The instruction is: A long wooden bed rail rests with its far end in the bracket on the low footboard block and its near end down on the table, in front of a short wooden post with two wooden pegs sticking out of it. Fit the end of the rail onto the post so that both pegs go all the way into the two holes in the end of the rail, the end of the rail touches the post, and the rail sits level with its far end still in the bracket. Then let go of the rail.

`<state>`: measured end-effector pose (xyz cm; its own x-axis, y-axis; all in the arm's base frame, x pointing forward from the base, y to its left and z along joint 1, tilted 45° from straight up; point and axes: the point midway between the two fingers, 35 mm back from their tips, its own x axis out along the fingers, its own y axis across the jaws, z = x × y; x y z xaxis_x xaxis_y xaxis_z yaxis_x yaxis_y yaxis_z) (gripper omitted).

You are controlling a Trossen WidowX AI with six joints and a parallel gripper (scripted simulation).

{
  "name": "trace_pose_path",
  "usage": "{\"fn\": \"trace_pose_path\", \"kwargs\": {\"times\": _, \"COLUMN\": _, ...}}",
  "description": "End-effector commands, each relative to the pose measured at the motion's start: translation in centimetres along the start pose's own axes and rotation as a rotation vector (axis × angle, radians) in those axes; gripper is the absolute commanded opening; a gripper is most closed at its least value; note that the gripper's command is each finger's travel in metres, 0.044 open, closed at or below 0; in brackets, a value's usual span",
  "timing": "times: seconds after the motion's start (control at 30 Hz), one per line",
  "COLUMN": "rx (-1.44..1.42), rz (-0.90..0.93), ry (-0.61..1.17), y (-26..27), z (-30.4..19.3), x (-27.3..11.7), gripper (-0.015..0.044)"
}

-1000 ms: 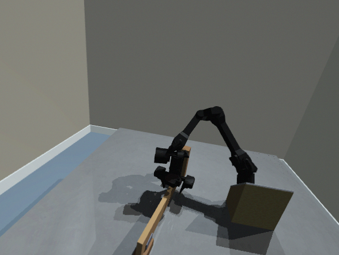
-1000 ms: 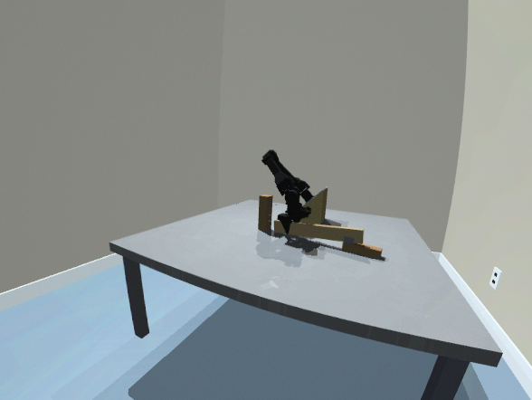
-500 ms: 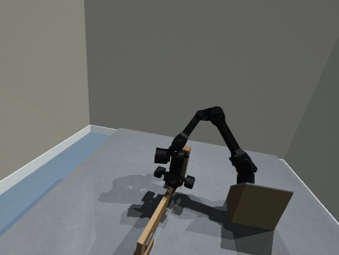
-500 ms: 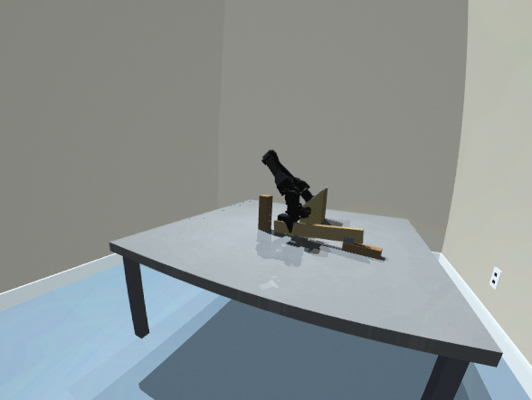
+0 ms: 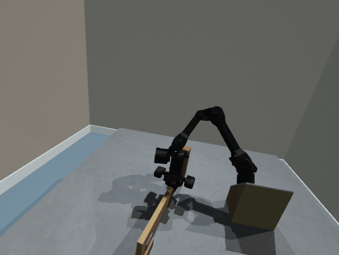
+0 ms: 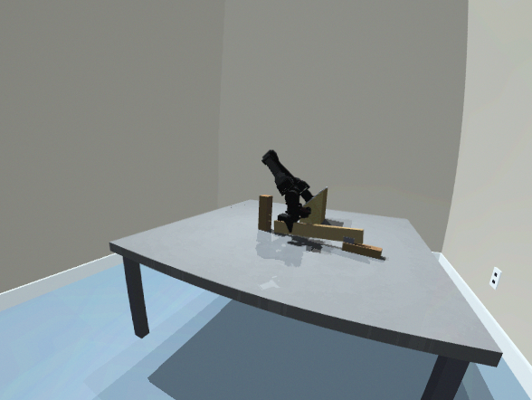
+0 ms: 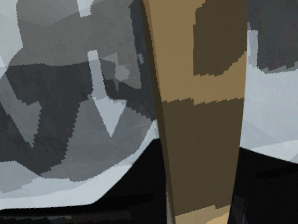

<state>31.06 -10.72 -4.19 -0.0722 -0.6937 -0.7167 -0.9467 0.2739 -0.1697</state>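
Rail's near end and pegs out of your sight

From the top view, you lose the near stretch of the rail (image 5: 155, 214) (image 6: 332, 232) (image 7: 202, 150) under the end effector (image 5: 173, 186) (image 6: 289, 228) (image 7: 176, 143), whose fingertips you can't make out there either. The arm also covers much of the post (image 5: 187, 150) (image 6: 265, 213), and the bottom edge cuts off the footboard block (image 5: 150, 248) (image 6: 362, 250).

In the exterior view, you can't pick out either peg or the holes (all too small at this range), and the bracket (image 6: 348, 240) is just a blur. Your wrist view crops the rail at top and bottom, so neither end shows.
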Motion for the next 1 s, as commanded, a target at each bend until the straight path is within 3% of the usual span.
{"fn": "trace_pose_path", "kwargs": {"times": 0.0, "rx": -0.001, "rz": -0.001, "ry": 0.005, "y": 0.0, "z": 0.0, "x": 0.0, "gripper": 0.0}}
{"fn": "trace_pose_path", "kwargs": {"times": 0.97, "rx": -0.001, "rz": -0.001, "ry": 0.004, "y": -0.2, "z": 0.0, "x": -1.5, "gripper": 0.0}}
